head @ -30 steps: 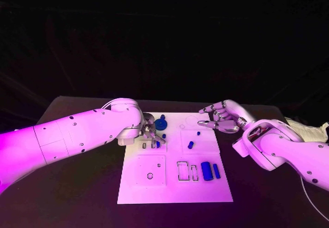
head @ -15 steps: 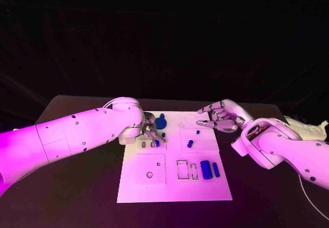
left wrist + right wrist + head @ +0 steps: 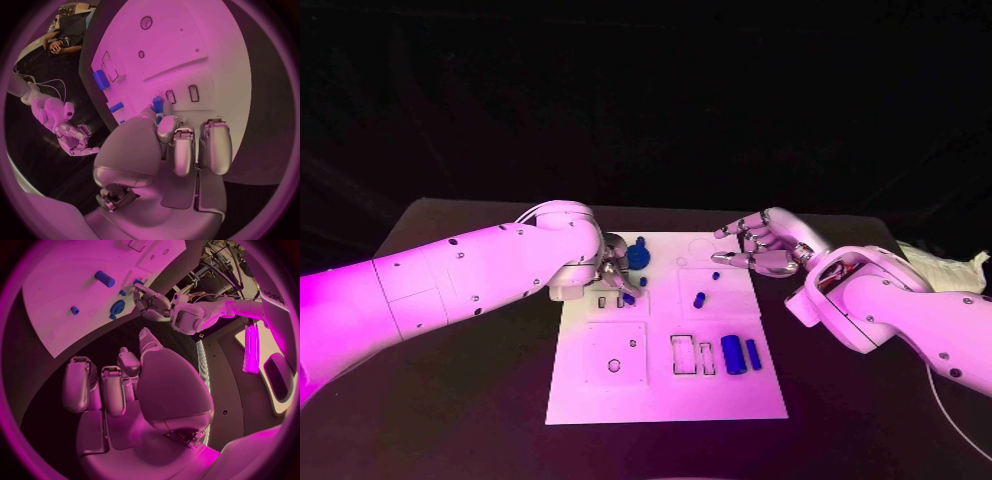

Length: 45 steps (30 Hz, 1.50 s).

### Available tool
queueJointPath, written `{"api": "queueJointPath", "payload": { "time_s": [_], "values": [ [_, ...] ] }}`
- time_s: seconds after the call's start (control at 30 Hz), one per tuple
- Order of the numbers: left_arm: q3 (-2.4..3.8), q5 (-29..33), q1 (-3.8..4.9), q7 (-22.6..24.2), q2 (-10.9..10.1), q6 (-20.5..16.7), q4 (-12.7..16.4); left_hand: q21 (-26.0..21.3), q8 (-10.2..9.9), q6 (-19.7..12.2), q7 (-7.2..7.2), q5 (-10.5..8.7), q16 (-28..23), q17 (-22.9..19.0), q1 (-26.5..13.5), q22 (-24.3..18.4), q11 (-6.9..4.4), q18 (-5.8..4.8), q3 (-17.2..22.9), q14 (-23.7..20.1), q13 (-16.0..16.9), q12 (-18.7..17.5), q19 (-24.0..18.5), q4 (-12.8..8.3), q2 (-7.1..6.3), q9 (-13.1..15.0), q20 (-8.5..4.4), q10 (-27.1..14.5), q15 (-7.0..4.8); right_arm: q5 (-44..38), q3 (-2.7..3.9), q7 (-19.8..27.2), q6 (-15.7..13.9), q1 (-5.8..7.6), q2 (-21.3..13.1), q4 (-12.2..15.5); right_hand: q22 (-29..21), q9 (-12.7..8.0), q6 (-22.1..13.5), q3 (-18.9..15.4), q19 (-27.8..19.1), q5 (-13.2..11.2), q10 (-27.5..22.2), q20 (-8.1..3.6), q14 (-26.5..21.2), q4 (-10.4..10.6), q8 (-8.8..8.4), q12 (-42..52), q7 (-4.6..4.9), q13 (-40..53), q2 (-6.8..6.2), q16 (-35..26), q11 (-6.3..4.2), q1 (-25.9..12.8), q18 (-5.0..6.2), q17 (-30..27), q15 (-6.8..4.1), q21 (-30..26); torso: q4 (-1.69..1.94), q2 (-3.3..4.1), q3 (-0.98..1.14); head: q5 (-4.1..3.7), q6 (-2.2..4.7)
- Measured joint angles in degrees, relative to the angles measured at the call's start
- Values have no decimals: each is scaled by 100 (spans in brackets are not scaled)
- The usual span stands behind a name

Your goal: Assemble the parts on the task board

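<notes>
Since a second ago my right hand (image 3: 764, 250) has stayed still, and the left hand (image 3: 613, 272) has barely shifted over the board's upper left part. I see the left hand down on the board with its fingers curled together around a small blue part (image 3: 157, 105); the left wrist view shows that part at the fingertips, beside two narrow slots (image 3: 182, 94), though I cannot tell for certain whether the fingers pinch it or only touch it. A round blue gear (image 3: 639, 257) stands on the board just beyond that hand. My right hand hovers off the board's upper right corner, over the worktop (image 3: 473, 400), fingers loosely spread and holding nothing. Between the two hands, on the board's upper right panel, lie two small blue pegs (image 3: 701, 299). Nearer me, on the board's lower right panel, a thick blue cylinder (image 3: 731, 355) and a thinner blue bar (image 3: 753, 353) lie side by side next to a rectangular cutout (image 3: 684, 356). On the lower left panel I see an oval hole (image 3: 615, 367).
</notes>
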Motion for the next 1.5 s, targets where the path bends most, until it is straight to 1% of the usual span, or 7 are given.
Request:
{"api": "queueJointPath", "payload": {
  "time_s": [0.03, 0.17, 0.3, 0.63, 1.0, 1.2, 1.5],
  "values": [
    [-3, 2, -2, 0, -11, 0, 11, 0, -6, 8, 26, 0, 0, 0, 1, 0, 1, 1, 182, -11, -12, -27, 0, 180, -94, 37, 0, 0, 11, 0, 0, -1, 2, 0, 1, -1, 0, 0, 0, 0, 0, 0, 0, 0, 0, 0, 0, 0, 0, 0, 0, 0, 0, 0, 0, 0, 0, 0, 0, 0, 0, -1, -2],
    [-6, 36, -10, 1, -106, -49, 92, -23, 36, 29, 47, 0, 0, 0, -320, 0, 37, 0, 1412, 4, 108, 26, 0, 213, -802, 218, 0, 52, 37, 0, -1, -3, 10, 0, 8, -9, 0, -1, 0, 0, 0, 0, 0, 0, 0, 0, 0, 0, 0, 0, 0, 0, 0, 0, 0, 0, 0, 0, 1, 1, 0, -4, -8],
    [-5, 116, -13, 8, -254, -233, 217, -34, 114, 39, 57, -23, 0, 0, -653, 0, 29, 0, 1974, 4, 98, 29, 0, 107, -1045, 365, 0, 78, 37, 0, -1, -5, 16, -1, 13, -20, 0, -1, 0, 0, 0, 0, 0, 0, 0, 0, 0, 0, 0, 0, 0, 0, 0, 0, 0, 0, 0, 0, 5, 0, -1, -4, -8],
    [-1, 284, -61, 25, -635, -1046, 596, -34, 163, 41, 60, -44, 0, 2, -915, -1, 43, 0, 2348, 4, 128, 29, 0, -71, -1123, 461, 1, 104, 37, 0, -1, -6, 25, -4, 7, -30, -11, -2, 21, 0, 0, 35, 1, 0, 0, 0, 0, 0, 21, 0, 0, -25, 1, 0, 0, -1, 0, 0, 38, -7, 14, 29, -18],
    [-7, 126, -301, 50, -748, -1689, 816, -34, 162, 52, 68, -50, 0, 4, -975, -1, 41, 0, 2378, 4, 165, 62, 0, -102, -1135, 477, 1, 147, 38, 6, -1, -6, 31, -4, 2, -35, -18, -2, 21, 0, 0, 35, 1, 0, 0, 0, 0, 0, 21, -5, 0, -23, 1, 0, 0, -1, 0, 0, 68, -15, 30, 46, -43],
    [-12, -124, -419, 58, -749, -1826, 853, -34, 161, 79, 52, -50, 0, 3, -999, -1, 41, 0, 2387, 4, 169, 63, 0, -111, -1159, 489, 1, 148, 38, 14, -1, -5, 47, -5, -5, -39, -23, -3, 21, 0, 0, 35, 1, 0, 0, 0, 0, -27, 21, -9, 0, -23, 1, 0, 0, -1, 0, -17, 64, -12, 29, 54, -52],
    [-12, -370, -459, 59, -768, -1742, 879, -33, 157, 62, 36, -57, 0, 3, -1014, -1, 41, 0, 2405, 3, 169, 63, 0, -129, -1174, 488, 1, 148, 38, 31, -1, -7, 81, -6, -7, -44, -28, -3, 21, -16, 0, 35, 1, 0, 0, 16, 0, -30, 20, -13, 0, -23, 1, 0, 0, 4, 0, -23, 61, -10, 28, 62, -69]
  ]
}}
